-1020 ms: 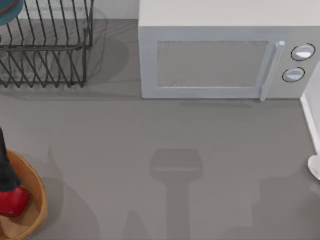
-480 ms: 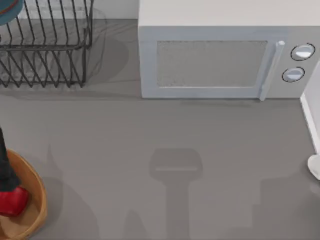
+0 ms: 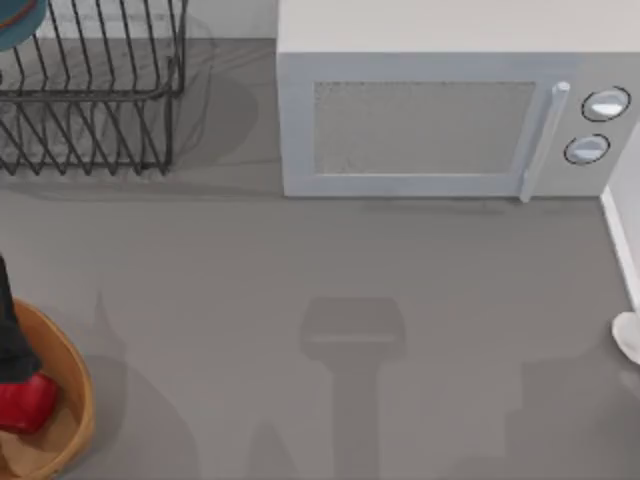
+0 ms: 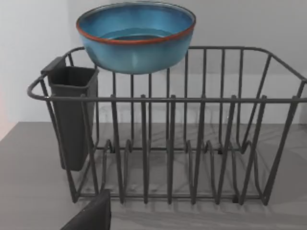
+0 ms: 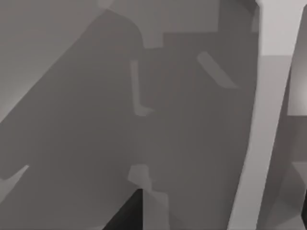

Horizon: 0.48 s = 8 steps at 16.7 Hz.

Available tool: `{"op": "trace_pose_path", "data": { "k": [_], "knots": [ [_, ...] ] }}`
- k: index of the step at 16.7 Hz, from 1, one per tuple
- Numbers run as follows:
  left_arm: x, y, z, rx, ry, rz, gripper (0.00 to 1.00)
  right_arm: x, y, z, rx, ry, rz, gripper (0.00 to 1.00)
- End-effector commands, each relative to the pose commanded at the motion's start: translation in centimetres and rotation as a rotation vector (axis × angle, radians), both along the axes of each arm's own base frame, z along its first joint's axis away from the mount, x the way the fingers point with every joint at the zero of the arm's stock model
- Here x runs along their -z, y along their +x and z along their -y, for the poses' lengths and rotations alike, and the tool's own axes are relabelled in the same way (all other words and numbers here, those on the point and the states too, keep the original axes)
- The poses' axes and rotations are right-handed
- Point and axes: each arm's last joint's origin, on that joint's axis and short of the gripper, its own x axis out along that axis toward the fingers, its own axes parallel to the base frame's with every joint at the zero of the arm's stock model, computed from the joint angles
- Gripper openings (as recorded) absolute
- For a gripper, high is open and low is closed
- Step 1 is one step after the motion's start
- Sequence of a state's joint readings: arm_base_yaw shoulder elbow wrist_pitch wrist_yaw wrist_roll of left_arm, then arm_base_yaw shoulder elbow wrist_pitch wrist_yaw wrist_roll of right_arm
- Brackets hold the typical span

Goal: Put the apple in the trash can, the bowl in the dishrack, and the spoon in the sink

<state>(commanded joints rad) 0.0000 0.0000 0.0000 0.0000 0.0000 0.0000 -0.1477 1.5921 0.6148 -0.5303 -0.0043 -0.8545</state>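
Right, nearest first: lower left of the top view, the apple [image 3: 25, 402] sits inside the trash can [image 3: 82, 400], with the left gripper [image 3: 12, 360] not touching it; grip state can't tell. I judge the apple light, rigid and slick, so grip across its widest part. At the right edge is the spoon [image 3: 630, 335], only partly seen. For the right gripper [image 5: 216, 218], can't tell either. Far upper left, the top view clips the bowl [image 4: 136, 36] to a teal sliver; the left wrist view shows it whole, perched on the dishrack [image 4: 168, 143] top bars. It's likely brittle, so take it by the rim.
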Motion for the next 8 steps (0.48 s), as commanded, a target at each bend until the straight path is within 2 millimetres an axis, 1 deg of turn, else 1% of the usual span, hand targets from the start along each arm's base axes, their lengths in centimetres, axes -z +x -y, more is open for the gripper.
{"op": "trace_pose_path", "data": {
  "k": [2,3,8],
  "knots": [
    [0.00,0.00,0.00,0.000,0.000,0.000,1.00,0.00,0.00,0.00,0.000,0.000,0.000,0.02],
    [0.00,0.00,0.00,0.000,0.000,0.000,1.00,0.00,0.00,0.00,0.000,0.000,0.000,0.00],
    [0.00,0.00,0.00,0.000,0.000,0.000,1.00,0.00,0.00,0.00,0.000,0.000,0.000,0.00]
  ]
}}
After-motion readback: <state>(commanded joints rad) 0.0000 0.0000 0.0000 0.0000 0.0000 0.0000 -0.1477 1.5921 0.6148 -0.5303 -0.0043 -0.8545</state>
